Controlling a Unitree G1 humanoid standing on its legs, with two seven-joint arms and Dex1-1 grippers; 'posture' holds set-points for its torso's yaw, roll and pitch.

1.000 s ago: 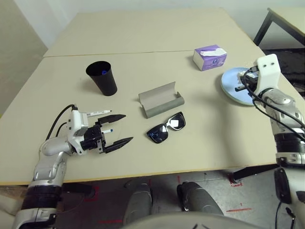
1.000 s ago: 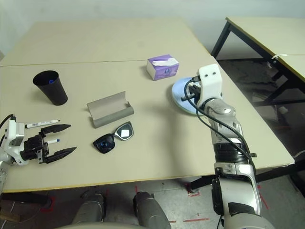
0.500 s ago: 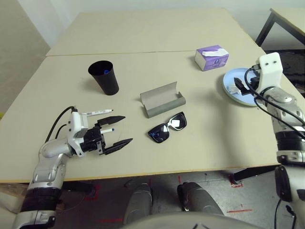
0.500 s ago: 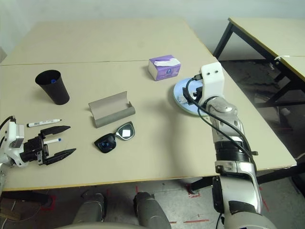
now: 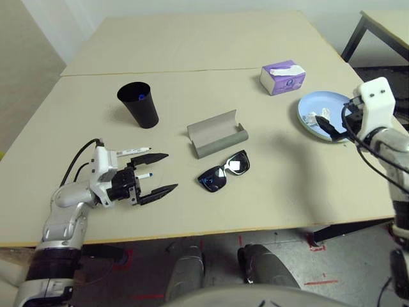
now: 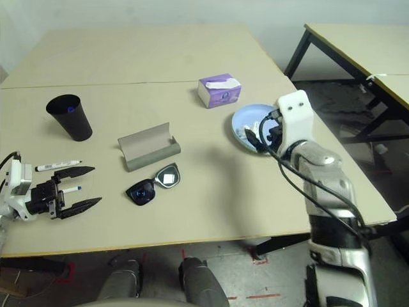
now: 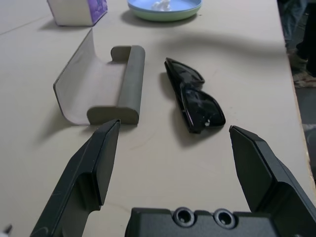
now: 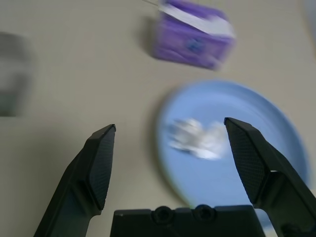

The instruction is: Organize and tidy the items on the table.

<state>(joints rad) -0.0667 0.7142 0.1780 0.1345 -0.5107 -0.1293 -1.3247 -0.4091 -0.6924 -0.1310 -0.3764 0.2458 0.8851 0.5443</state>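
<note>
A crumpled white tissue [image 5: 312,118] lies on the blue plate [image 5: 307,105], which sits on a green plate [image 7: 165,16] at the table's [image 5: 287,185] right side. My right gripper [image 5: 327,126] hangs open just over the plate's near edge, the tissue [image 8: 197,137] ahead of its fingers. My left gripper [image 5: 171,171] hangs open near the front left, with a blue-capped marker [image 5: 145,175] lying below its fingers and a black-capped marker [image 5: 131,151] just beyond. The black sunglasses [image 5: 223,171] and the open grey case [image 5: 216,133] lie mid-table. The black cup [image 5: 138,104] stands upright at the back left.
A purple tissue box [image 5: 282,77] stands behind the plates. A seam line [image 5: 192,70] crosses the table beyond the cup. A dark-legged table [image 5: 383,25] stands off to the far right. The table's right edge runs close to the plates.
My right gripper has opened and shifted a little, still over the plate, leaving the tissue lying on it. The left arm has stayed put.
</note>
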